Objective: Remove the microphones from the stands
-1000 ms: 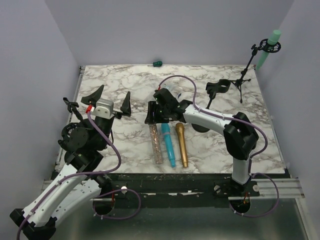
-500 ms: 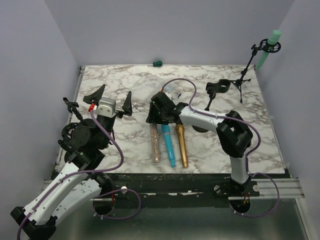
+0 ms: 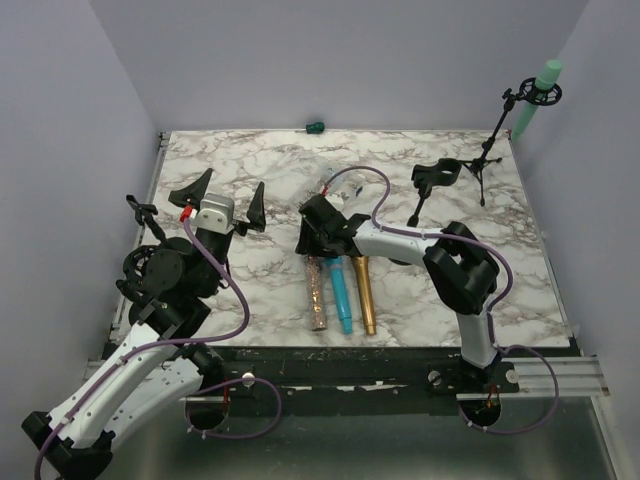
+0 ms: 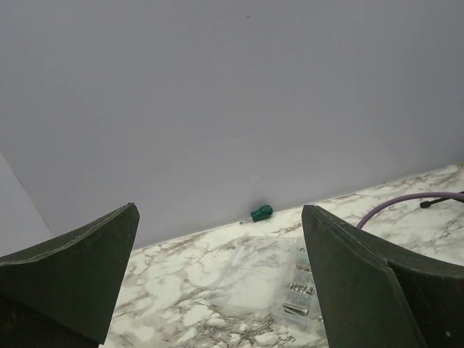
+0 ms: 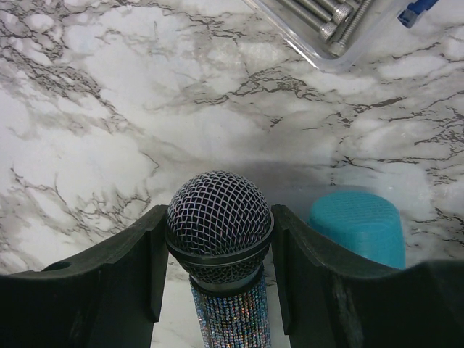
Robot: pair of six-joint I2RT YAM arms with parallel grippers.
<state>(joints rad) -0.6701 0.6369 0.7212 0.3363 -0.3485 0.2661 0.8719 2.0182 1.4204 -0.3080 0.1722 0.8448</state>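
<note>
Clasping rigid, probably slick glitter microphone (image 3: 317,295) by its head with right gripper (image 5: 217,217); holding left gripper (image 4: 217,210) agape.

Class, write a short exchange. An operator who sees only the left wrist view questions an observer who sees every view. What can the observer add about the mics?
Operator: I see no mic at all. Where is the right gripper?
Observer: The right gripper is shut on the head of the glitter mic, which lies on the table.
Operator: Is any mic on a stand?
Observer: Yes. A green mic sits in the tall stand at the far right corner.
</note>
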